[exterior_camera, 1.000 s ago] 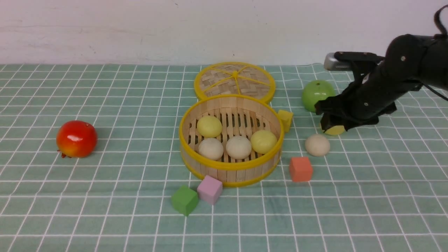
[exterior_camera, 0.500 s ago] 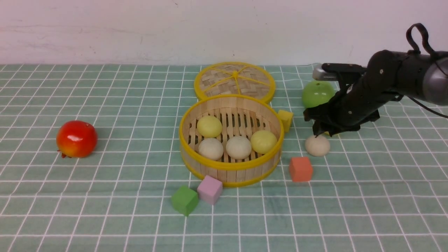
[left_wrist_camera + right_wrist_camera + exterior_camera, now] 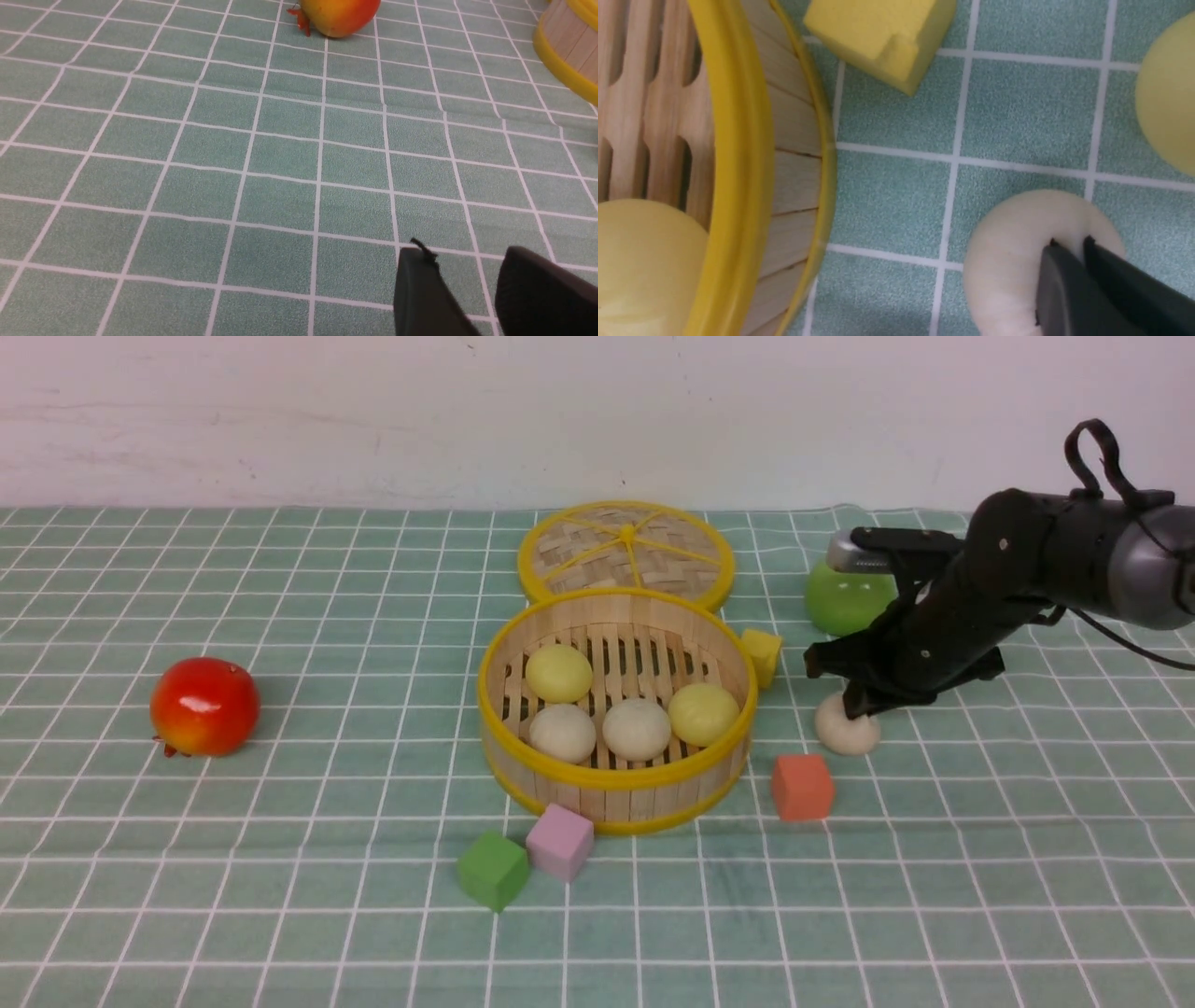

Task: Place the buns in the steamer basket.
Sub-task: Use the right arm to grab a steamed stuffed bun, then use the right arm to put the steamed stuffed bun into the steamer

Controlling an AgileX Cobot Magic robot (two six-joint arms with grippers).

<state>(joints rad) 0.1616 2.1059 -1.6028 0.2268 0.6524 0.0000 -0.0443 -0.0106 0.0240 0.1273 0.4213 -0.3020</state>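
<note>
Under the right pincer point(image 3: 855, 707) sits a beige-white bun point(image 3: 845, 735), touching.

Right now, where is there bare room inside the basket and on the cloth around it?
Free: back-right slats of the steamer basket; the cloth between the red apple and the basket. Crowded: the basket's right side, with yellow cube, orange cube, beige bun and right gripper.

A green cloth point(image 3: 280, 859) with white squares covers the tabletop. A shiny red fruit point(image 3: 204, 707) sits alone, far to the left. A flat round woven lid point(image 3: 625, 551) lies at the back. A green apple point(image 3: 840, 602) sits to its right. A little yellow block point(image 3: 762, 655) lies nearer, and an orange block point(image 3: 802, 787) nearer still. At the front, a pink block point(image 3: 559, 841) and a green block point(image 3: 492, 870) sit side by side.
</note>
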